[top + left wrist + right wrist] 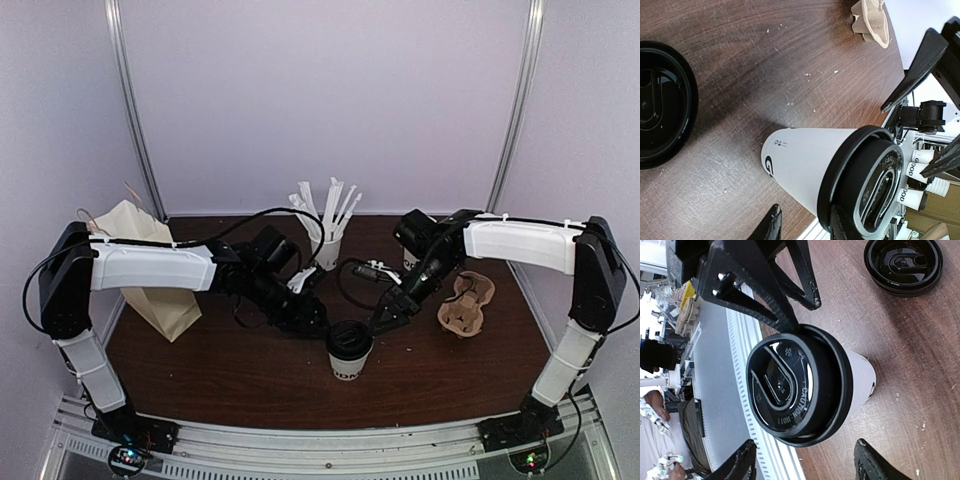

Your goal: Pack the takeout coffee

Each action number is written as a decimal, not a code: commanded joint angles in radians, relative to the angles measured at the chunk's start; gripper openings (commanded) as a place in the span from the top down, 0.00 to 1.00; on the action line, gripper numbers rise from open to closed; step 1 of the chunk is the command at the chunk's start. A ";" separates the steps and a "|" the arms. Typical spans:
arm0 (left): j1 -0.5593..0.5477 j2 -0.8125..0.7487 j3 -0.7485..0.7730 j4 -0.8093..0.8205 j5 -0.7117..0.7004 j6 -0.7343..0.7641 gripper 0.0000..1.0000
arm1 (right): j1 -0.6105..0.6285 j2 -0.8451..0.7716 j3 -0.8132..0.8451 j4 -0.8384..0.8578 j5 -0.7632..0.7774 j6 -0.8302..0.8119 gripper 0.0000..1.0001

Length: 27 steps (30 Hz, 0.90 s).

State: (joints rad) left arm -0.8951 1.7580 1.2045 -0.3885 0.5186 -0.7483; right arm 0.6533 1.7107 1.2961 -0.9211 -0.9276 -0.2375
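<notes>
I am holding both of my arms low over the dark brown wooden tabletop (230, 370), reaching in from either side toward the white paper cup (347, 364) with dark lettering near its base. The cup is standing upright near the middle of the tabletop's front half and is wearing its round black plastic lid (350, 338).

My left end effector (805, 227) is hanging open just beside the cup on its left. One of its black fingers is showing close against the lid's rim, but I cannot tell whether it is touching.

My right end effector (805, 465) is drawing its parted fingers together to the right of the cup. In the right wrist view the lidded top is sitting ahead of that gap, and nothing is being gripped.

A separate round black plastic lid piece (903, 260) is lying flat on the tabletop beyond the cup. A brown moulded pulp cup carrier (467, 303) is resting well apart to the right. A tan paper bag (150, 275) is standing at the far left, behind my left arm.
</notes>
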 commanded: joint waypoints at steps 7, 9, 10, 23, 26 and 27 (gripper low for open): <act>-0.014 0.027 0.010 -0.032 -0.050 0.034 0.66 | -0.008 0.046 -0.035 0.033 -0.075 0.049 0.50; -0.016 0.027 0.009 -0.033 -0.052 0.035 0.66 | -0.010 0.043 -0.041 0.033 -0.073 0.052 0.52; -0.015 0.028 0.009 -0.032 -0.052 0.035 0.66 | -0.010 0.042 -0.043 0.032 -0.071 0.052 0.52; -0.019 0.034 0.013 -0.040 -0.057 0.048 0.66 | -0.010 0.103 -0.062 0.041 -0.061 0.085 0.66; -0.019 0.034 0.010 -0.040 -0.061 0.050 0.66 | -0.011 0.130 -0.058 0.040 -0.074 0.091 0.66; -0.020 0.034 0.009 -0.040 -0.061 0.050 0.66 | -0.011 0.136 -0.057 0.043 -0.079 0.096 0.66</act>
State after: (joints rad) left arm -0.9016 1.7580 1.2102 -0.3973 0.5034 -0.7227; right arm 0.6434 1.7908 1.2415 -0.9115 -1.0447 -0.1600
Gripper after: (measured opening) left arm 0.342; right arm 0.340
